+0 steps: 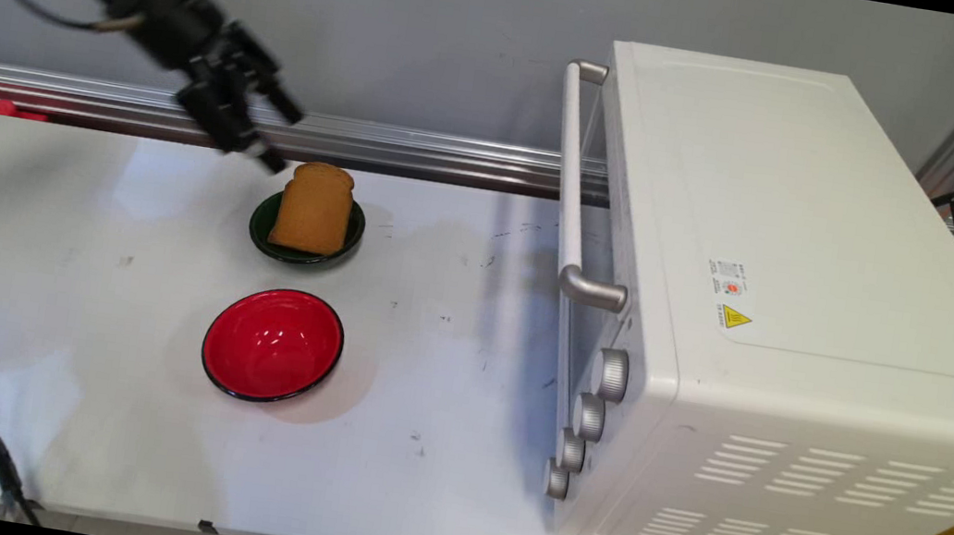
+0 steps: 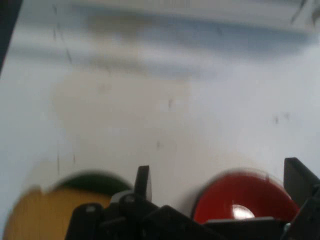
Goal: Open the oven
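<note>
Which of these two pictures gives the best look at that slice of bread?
The main view. There the bread slice shows whole, leaning in the dark green bowl behind the red bowl. The hand view catches only a blurred tan corner of it at the bottom left edge.

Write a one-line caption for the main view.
Open gripper hovers beside toast standing in a green bowl, red bowl nearer, white oven at right.

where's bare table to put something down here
Bare table lies between the red bowl and the oven, and left of both bowls. It is crowded by the gripper, where bread stands in the green bowl.
</note>
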You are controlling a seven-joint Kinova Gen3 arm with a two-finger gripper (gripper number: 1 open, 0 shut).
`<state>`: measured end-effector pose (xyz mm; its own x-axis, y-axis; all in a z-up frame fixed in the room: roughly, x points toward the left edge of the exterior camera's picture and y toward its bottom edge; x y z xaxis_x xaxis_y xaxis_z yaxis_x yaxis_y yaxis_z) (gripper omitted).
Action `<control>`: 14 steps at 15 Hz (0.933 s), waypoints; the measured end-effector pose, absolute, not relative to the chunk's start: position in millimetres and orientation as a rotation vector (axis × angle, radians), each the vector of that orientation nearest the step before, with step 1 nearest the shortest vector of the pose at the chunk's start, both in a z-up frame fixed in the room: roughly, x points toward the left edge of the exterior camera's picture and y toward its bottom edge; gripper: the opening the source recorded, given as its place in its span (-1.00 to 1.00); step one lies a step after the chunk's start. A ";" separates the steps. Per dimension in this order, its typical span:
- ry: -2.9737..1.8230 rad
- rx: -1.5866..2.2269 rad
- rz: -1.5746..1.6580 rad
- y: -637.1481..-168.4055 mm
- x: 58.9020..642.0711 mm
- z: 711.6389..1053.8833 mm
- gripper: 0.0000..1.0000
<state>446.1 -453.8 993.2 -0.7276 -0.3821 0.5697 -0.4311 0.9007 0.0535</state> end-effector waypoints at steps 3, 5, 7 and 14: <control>-2.430 0.555 0.129 -472.4 412.1 1010.3 1.00; -2.400 0.531 0.140 -486.5 384.9 1024.0 1.00; -2.383 0.515 0.143 -494.6 368.3 1032.0 1.00; -2.333 0.468 0.129 -518.6 318.3 1052.0 1.00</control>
